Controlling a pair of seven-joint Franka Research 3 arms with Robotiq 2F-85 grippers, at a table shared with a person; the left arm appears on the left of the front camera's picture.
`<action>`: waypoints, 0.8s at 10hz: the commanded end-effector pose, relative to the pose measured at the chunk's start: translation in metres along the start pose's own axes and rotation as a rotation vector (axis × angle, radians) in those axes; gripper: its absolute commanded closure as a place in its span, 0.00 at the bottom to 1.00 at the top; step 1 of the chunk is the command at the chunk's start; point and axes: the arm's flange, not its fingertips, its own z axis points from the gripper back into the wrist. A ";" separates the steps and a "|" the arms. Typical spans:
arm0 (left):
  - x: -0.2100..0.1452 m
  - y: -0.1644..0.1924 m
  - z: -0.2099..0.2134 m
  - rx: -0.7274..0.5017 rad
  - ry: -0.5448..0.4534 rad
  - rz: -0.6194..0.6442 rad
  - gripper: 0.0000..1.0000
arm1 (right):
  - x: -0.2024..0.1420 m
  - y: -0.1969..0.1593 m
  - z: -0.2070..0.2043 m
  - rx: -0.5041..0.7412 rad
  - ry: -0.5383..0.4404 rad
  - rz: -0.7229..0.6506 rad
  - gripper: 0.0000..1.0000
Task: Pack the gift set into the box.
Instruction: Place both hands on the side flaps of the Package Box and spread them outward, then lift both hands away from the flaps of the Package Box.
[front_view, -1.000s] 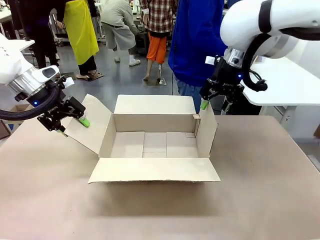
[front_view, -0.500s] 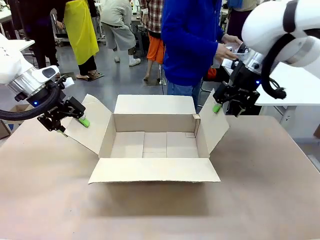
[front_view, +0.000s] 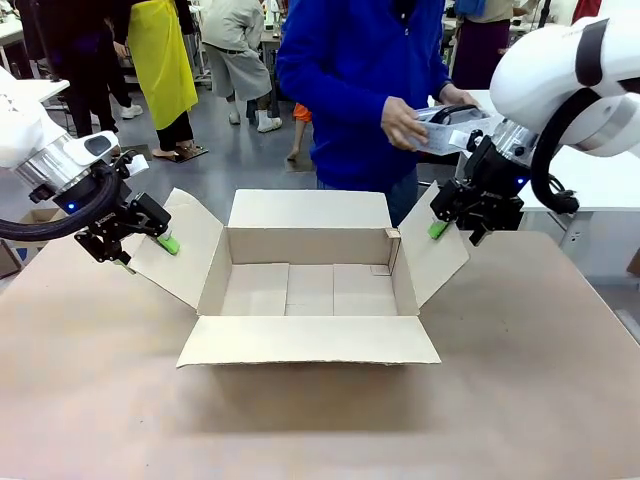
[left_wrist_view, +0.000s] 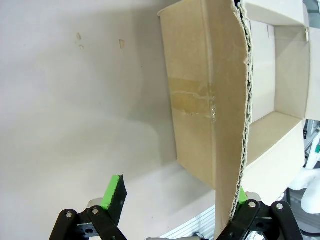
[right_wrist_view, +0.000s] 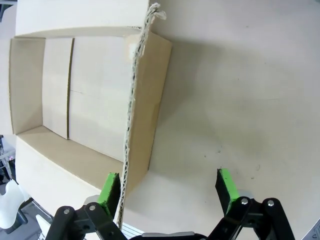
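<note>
The brown cardboard box (front_view: 308, 245) stands open in the middle of the table, nothing inside it. My left gripper (front_view: 148, 252) is open and straddles the left flap (front_view: 185, 245), holding it splayed outward; in the left wrist view the flap's edge (left_wrist_view: 244, 125) runs against one finger of that gripper (left_wrist_view: 179, 190). My right gripper (front_view: 455, 232) is open astride the right flap (front_view: 435, 262), which leans outward; its edge (right_wrist_view: 131, 110) passes by one finger of the gripper (right_wrist_view: 167, 182). A person in blue holds the gift set (front_view: 450, 125), a white basket, behind the box at the far right.
The box's front flap (front_view: 310, 340) lies flat toward me and the back flap (front_view: 308, 208) is folded outward, away from me. A white table (front_view: 570, 170) stands behind my right arm. Other people stand farther back. Bare tabletop (front_view: 300, 430) lies in front of the box.
My right gripper has moved outward to the right, tipping the right flap from upright to splayed. The person has stepped behind the box with the gift set in hand. The left arm is still.
</note>
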 end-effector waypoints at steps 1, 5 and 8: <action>-0.002 -0.001 0.002 0.012 0.000 0.007 0.00 | 0.002 -0.001 0.006 -0.002 0.001 -0.009 0.00; -0.002 -0.001 0.002 0.012 0.000 0.007 0.00 | 0.002 -0.001 0.006 -0.002 0.001 -0.009 0.00; -0.002 -0.001 0.002 0.012 0.000 0.007 0.00 | 0.002 -0.001 0.006 -0.002 0.001 -0.009 0.00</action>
